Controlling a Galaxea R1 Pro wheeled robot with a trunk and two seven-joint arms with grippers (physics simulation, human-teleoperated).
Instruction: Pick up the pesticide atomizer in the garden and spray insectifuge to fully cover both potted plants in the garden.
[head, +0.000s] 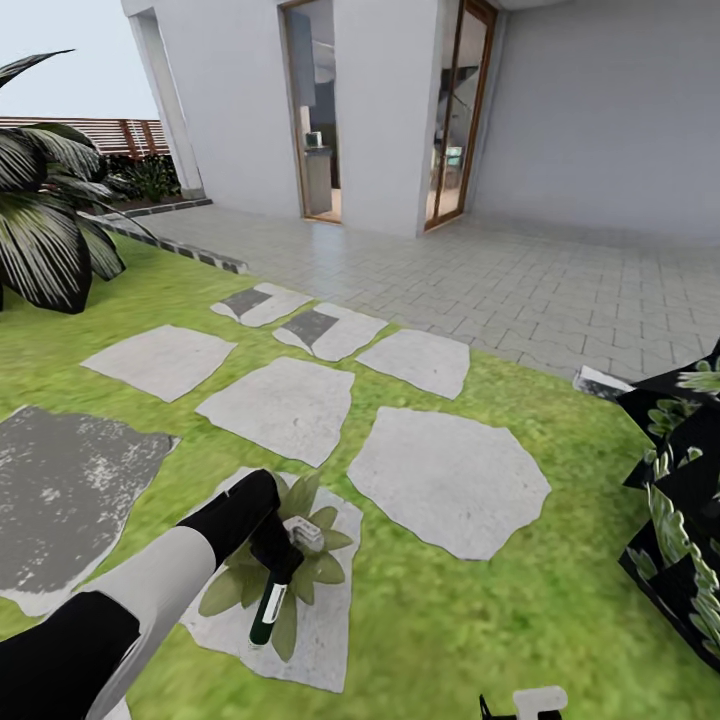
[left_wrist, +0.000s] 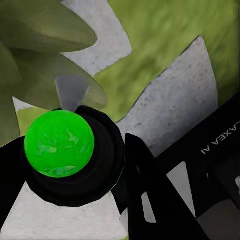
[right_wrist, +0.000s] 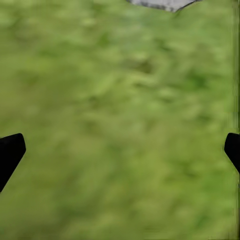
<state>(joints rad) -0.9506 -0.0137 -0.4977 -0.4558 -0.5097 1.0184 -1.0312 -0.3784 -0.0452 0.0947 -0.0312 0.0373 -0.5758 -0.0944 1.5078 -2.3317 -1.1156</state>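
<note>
In the head view my left gripper (head: 285, 556) is shut on the pesticide atomizer (head: 268, 608), a slim dark-green bottle with a white label. The bottle hangs tilted just above a potted plant (head: 322, 571), a low rosette of broad green leaves standing on a grey stepping stone (head: 325, 640). The left wrist view looks along the atomizer (left_wrist: 59, 143), seen end-on as a bright green disc in a black ring, with a black finger (left_wrist: 150, 195) beside it and the plant's leaves (left_wrist: 35, 45) blurred behind. My right gripper (right_wrist: 120, 150) is open over bare grass, low at the front right (head: 528, 702).
Several grey stepping stones (head: 445, 480) cross the lawn toward a tiled patio (head: 520, 280) and the house's doors (head: 455, 120). A palm (head: 45, 225) stands at the left, a dark blocky bush (head: 680, 500) at the right, and a slatted fence (head: 100, 135) far left.
</note>
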